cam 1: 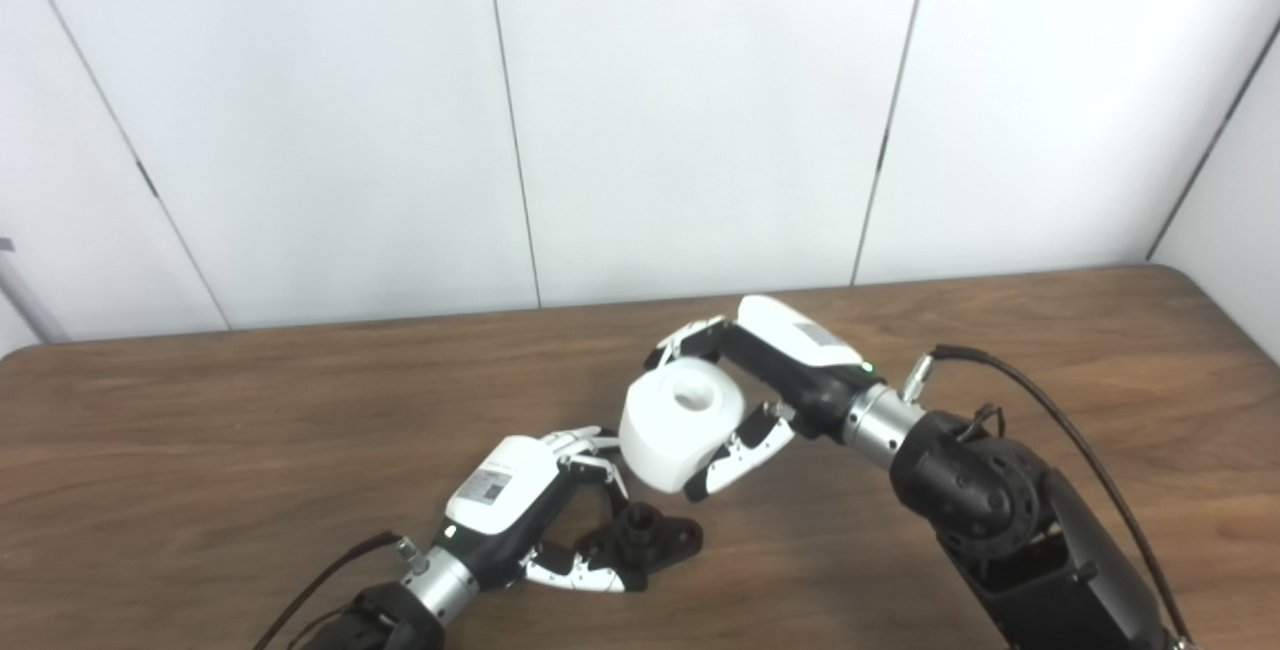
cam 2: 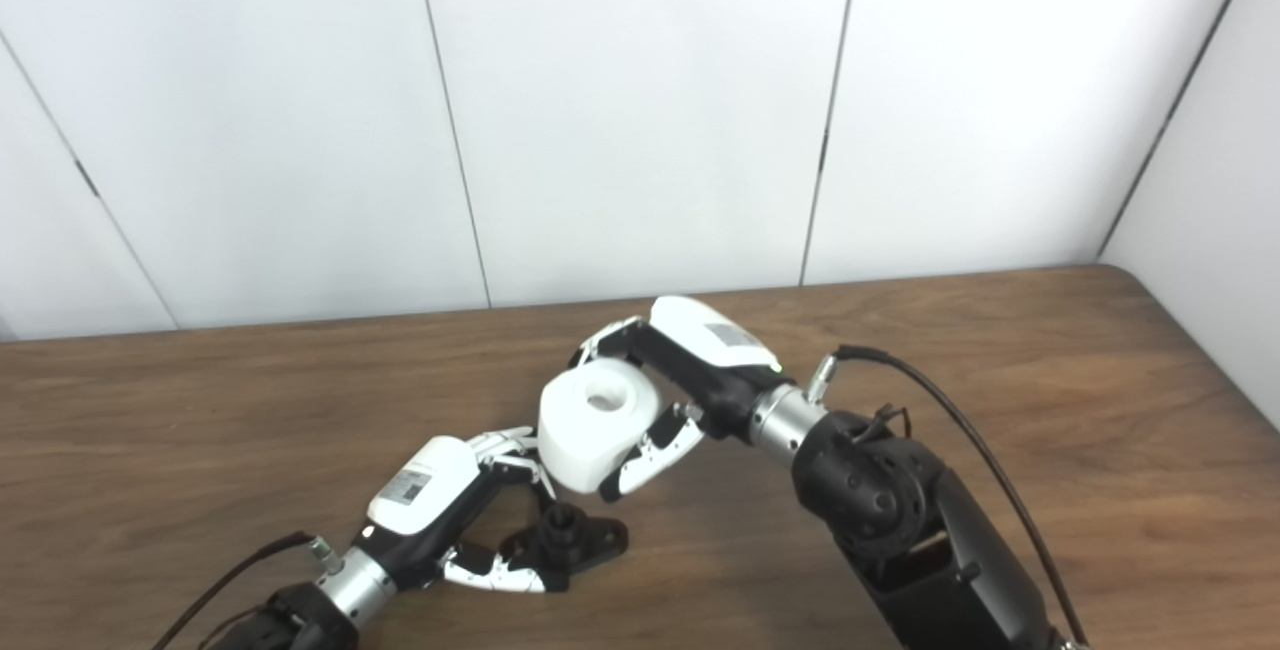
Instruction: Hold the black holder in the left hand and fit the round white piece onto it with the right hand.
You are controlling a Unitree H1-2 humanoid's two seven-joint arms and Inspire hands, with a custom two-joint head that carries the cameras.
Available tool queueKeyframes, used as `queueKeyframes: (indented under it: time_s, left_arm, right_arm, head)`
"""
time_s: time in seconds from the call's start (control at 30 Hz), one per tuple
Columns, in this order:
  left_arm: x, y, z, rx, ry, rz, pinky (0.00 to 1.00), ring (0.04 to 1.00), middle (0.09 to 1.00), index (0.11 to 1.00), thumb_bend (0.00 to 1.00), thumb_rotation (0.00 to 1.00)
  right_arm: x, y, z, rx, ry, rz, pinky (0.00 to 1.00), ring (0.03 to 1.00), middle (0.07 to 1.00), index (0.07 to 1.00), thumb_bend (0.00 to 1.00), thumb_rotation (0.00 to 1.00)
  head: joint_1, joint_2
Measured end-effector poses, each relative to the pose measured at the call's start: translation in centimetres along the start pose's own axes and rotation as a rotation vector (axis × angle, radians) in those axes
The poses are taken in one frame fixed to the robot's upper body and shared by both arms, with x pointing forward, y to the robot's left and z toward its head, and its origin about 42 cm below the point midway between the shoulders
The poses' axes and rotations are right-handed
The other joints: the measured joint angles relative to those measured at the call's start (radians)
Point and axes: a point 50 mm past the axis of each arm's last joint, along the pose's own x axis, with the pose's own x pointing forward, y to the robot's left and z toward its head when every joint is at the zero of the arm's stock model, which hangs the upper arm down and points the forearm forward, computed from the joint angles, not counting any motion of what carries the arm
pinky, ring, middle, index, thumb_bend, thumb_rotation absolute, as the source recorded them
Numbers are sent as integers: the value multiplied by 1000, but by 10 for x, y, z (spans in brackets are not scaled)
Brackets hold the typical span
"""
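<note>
The black holder (cam 1: 643,537) lies flat on the wooden table (cam 1: 200,430), its short round post pointing up. My left hand (cam 1: 540,510) is curled around the holder's near and left side, thumb below it and fingers above. A round white piece (cam 1: 675,420) with a hole in its top is held off the table in my right hand (cam 1: 760,390), fingers behind it and thumb in front. The white piece hangs just above and to the right of the holder, close to my left hand's fingertips.
A black cable (cam 1: 1050,420) loops off the right forearm over the table. White wall panels (cam 1: 700,110) stand behind the table's far edge. The table's right corner is rounded.
</note>
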Motion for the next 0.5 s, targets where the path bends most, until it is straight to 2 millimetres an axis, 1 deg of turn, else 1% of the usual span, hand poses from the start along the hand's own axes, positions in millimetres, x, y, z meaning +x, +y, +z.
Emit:
queueKeyframes:
  time_s: [0.13, 0.3, 0.5]
  left_arm:
    - [1, 0, 1, -1, 2, -1, 844, 887, 832, 483, 524, 58]
    - [2, 0, 2, -2, 9, 1, 856, 887, 834, 483, 524, 58]
    - [2, -1, 4, -4, 17, 5, 847, 882, 830, 483, 524, 58]
  right_arm:
    - [4, 9, 4, -5, -20, 30, 683, 772, 747, 479, 525, 133]
    - [6, 18, -3, -16, -10, 61, 676, 764, 744, 479, 525, 134]
    - [6, 22, -7, -33, -18, 74, 667, 750, 736, 478, 525, 133]
  head:
    - [9, 6]
    - [11, 11]
    - [12, 18]
